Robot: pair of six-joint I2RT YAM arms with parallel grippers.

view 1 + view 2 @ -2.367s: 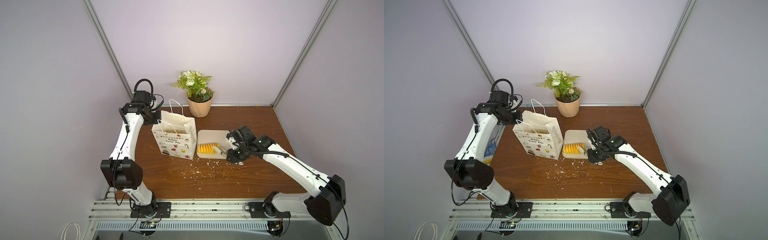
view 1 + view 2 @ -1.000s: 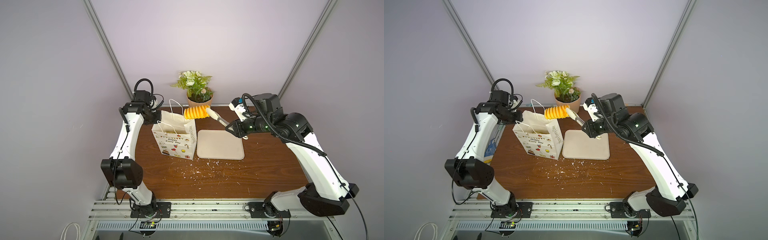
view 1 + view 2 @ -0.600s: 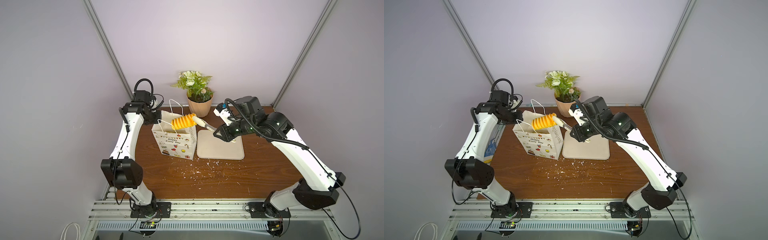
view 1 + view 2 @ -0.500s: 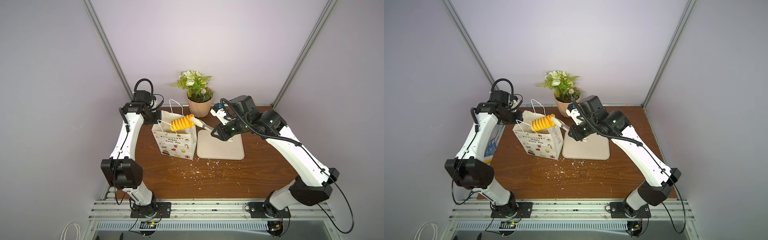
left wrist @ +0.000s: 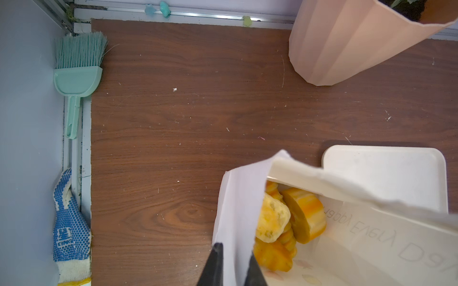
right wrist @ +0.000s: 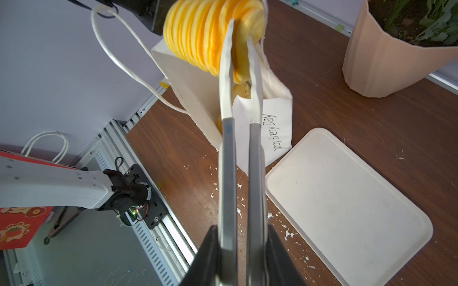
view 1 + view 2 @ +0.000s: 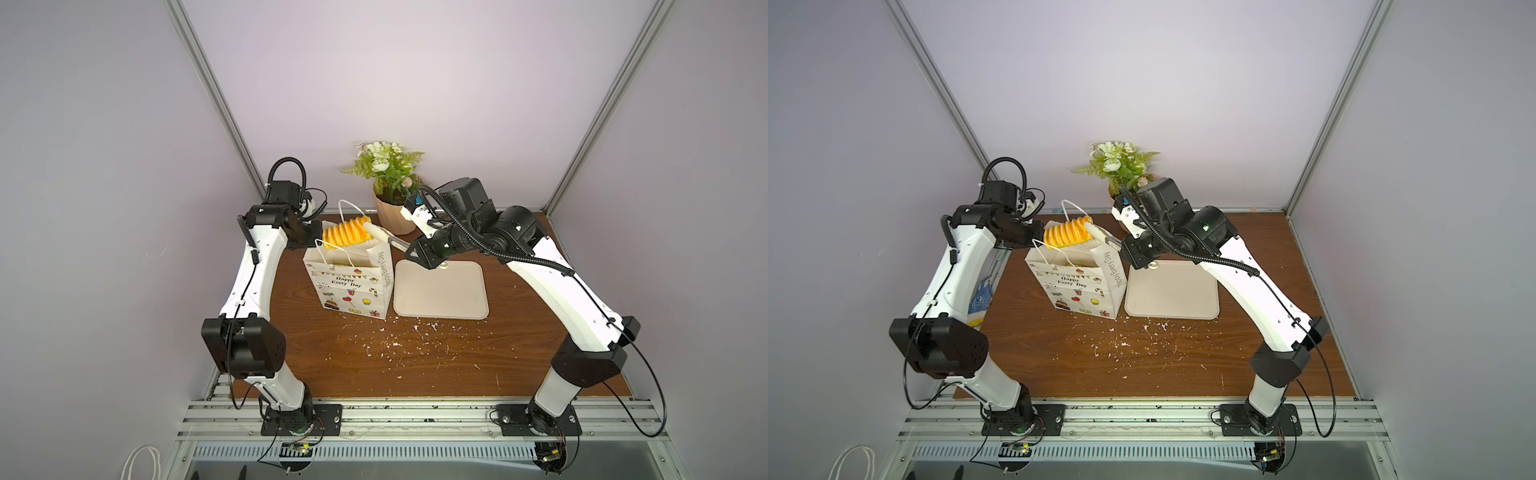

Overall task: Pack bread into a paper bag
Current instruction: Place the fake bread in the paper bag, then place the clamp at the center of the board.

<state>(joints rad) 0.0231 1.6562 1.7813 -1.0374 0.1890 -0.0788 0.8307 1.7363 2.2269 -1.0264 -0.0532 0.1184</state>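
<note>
The white paper bag [image 7: 353, 282] [image 7: 1079, 282] stands open on the brown table. My left gripper [image 7: 316, 239] [image 5: 233, 250] is shut on its rim at the far left side. My right gripper [image 7: 419, 253] [image 6: 239, 230] is shut on a pair of white-tipped metal tongs [image 6: 238, 148]. The tongs pinch one end of a ridged oblong loaf of bread [image 7: 345, 236] [image 7: 1067, 235] [image 6: 203, 37], which hangs just above the bag's mouth. More yellow bread [image 5: 272, 220] lies inside the bag.
A beige tray [image 7: 440, 291] [image 6: 347, 198] lies right of the bag. The peach flowerpot [image 7: 390, 212] [image 5: 347, 44] stands behind it. White crumbs [image 7: 395, 345] dot the table's front. A mint brush [image 5: 76, 71] and a blue glove [image 5: 69, 232] lie off the table's edge.
My right arm lifted the loaf off the tray with the tongs, then carried it left over the bag's mouth. The left arm has stayed on the bag's rim.
</note>
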